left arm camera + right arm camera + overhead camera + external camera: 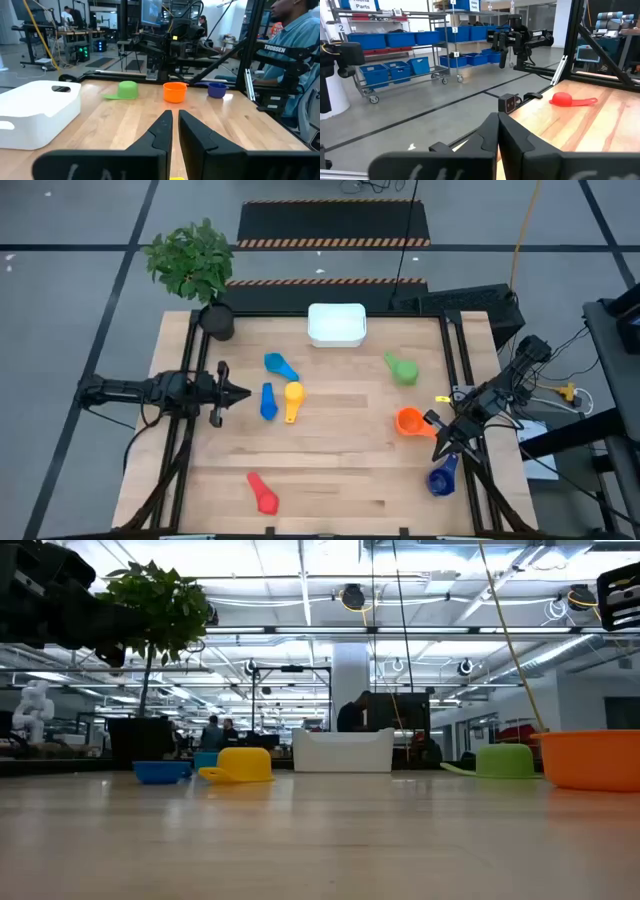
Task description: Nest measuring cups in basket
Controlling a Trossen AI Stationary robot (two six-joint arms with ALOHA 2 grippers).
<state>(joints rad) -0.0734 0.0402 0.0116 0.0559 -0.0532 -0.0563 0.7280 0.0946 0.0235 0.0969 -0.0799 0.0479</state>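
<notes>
Seven cups lie apart on the wooden table: light blue (280, 366), blue (268, 402), yellow (292, 400), green (402, 369), orange (410, 422), dark blue (443, 477) and red (262, 492). The white basket (336, 324) stands at the far edge with nothing in it. My left gripper (243, 392) is shut and hovers just left of the blue cup, pointing toward the table's right. My right gripper (440, 451) is shut and hangs between the orange and dark blue cups. In the left wrist view the basket (37, 112) sits beside the shut fingers (165, 127).
A dark pot with a green plant (205, 290) stands at the table's far left corner. Black frame rails run along both table sides (455, 360). A person in a blue shirt (295, 40) sits beyond the right edge. Bare wood lies in the middle (345, 440).
</notes>
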